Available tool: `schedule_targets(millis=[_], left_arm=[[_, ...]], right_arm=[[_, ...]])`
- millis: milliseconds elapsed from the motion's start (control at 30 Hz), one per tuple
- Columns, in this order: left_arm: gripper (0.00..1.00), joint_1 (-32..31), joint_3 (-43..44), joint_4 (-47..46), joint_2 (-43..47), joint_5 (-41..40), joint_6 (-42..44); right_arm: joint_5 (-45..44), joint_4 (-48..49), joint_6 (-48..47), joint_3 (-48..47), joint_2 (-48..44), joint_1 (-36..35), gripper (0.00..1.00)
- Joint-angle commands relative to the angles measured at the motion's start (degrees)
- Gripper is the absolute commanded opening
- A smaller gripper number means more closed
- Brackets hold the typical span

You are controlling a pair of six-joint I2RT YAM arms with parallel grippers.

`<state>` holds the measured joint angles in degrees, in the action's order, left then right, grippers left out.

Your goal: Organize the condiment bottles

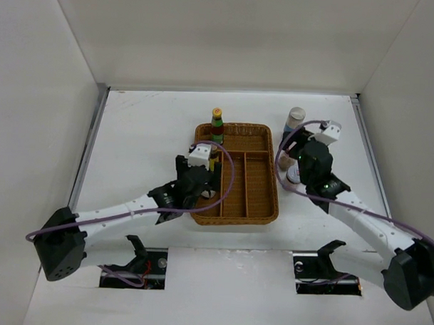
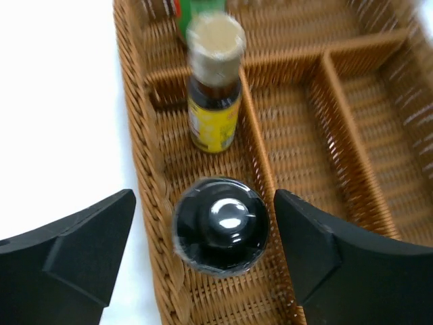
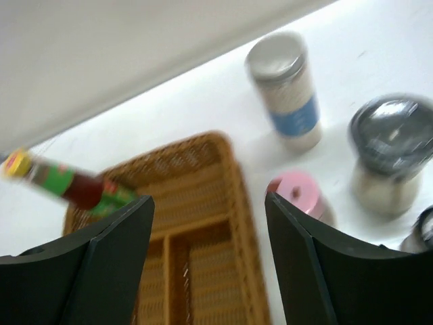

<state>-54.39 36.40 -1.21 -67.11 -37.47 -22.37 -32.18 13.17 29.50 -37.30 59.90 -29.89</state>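
Observation:
My left gripper (image 2: 204, 203) is open and straddles a black-capped dark sauce bottle (image 2: 221, 225) that stands in the left compartment of the wicker tray (image 2: 145, 169), with gaps on both sides. Behind it stand a yellow-labelled dark bottle (image 2: 215, 88) and the green-labelled bottle (image 2: 196, 10), whose yellow cap shows from above (image 1: 217, 112). My right gripper (image 3: 208, 202) is open and empty, above the tray's right rim (image 3: 243, 223). To its right on the table are a pink-lidded jar (image 3: 299, 193), a blue-banded jar (image 3: 287, 91) and a silver-topped shaker (image 3: 391, 145).
The tray (image 1: 263, 182) has long compartments at the middle and right with nothing in them. White walls close in the table on the left, back and right. My left arm (image 1: 130, 213) reaches in from the lower left, my right arm (image 1: 365, 221) from the lower right.

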Motion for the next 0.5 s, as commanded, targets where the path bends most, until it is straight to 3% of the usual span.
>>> schedule_targets(millis=[0,267,467], left_arm=[[0.86,1.17,-2.47,-10.63,7.85,-0.23,2.42],[0.89,7.06,-13.71,-29.62,22.09,1.17,2.60],[0.89,9.61,-19.88,-33.59,26.77,0.82,0.67]], right_arm=[[-0.95,-2.53,-4.96,-7.68,4.59,5.31,0.74],[2.38,-12.72,-12.26,-25.52,20.85,11.74,0.87],[5.38,-17.91,-13.94,-35.02,33.16,15.17,0.94]])
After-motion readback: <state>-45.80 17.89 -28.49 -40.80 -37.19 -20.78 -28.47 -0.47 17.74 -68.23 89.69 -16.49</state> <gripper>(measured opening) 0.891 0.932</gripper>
